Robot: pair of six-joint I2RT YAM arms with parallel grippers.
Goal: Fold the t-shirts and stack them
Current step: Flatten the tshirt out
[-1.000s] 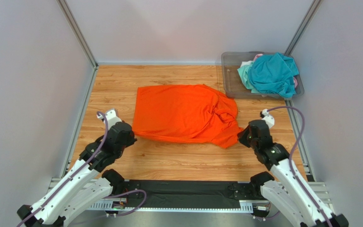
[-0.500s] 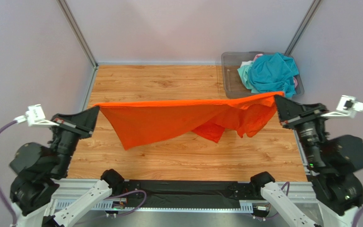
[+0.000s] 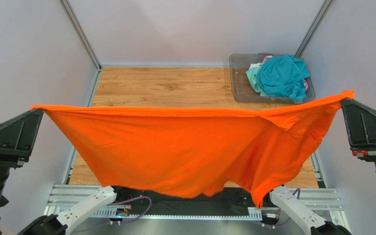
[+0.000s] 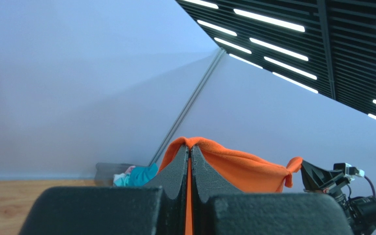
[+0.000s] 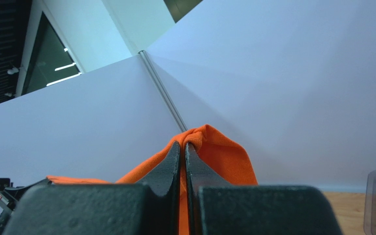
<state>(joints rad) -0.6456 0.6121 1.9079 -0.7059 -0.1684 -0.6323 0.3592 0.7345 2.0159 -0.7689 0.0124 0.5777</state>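
1. High above the wooden table (image 3: 165, 85), the orange t-shirt (image 3: 190, 147) hangs spread wide between the two arms. Its top edge is stretched taut from left to right.
2. The left gripper (image 3: 39, 112) pinches the shirt's top left corner. In the left wrist view its jaws are pressed together, with orange cloth bulging over their tips.
3. The right gripper (image 3: 344, 101) pinches the top right corner, and a small tip of cloth pokes out past it. The right wrist view shows the jaws clamped on a fold of fabric.
4. The shirt's body sags in a broad curve and covers the near half of the table in the top view. Its lowest point hangs toward the right, and a slanting crease runs below the right corner.
5. At the table's far right corner, the clear grey bin (image 3: 238, 73) holds a heap. The teal t-shirt (image 3: 283, 76) lies on top, the pale mint t-shirt (image 3: 253, 76) sits at its left, and a sliver of the pink t-shirt (image 3: 267, 58) shows at the back.
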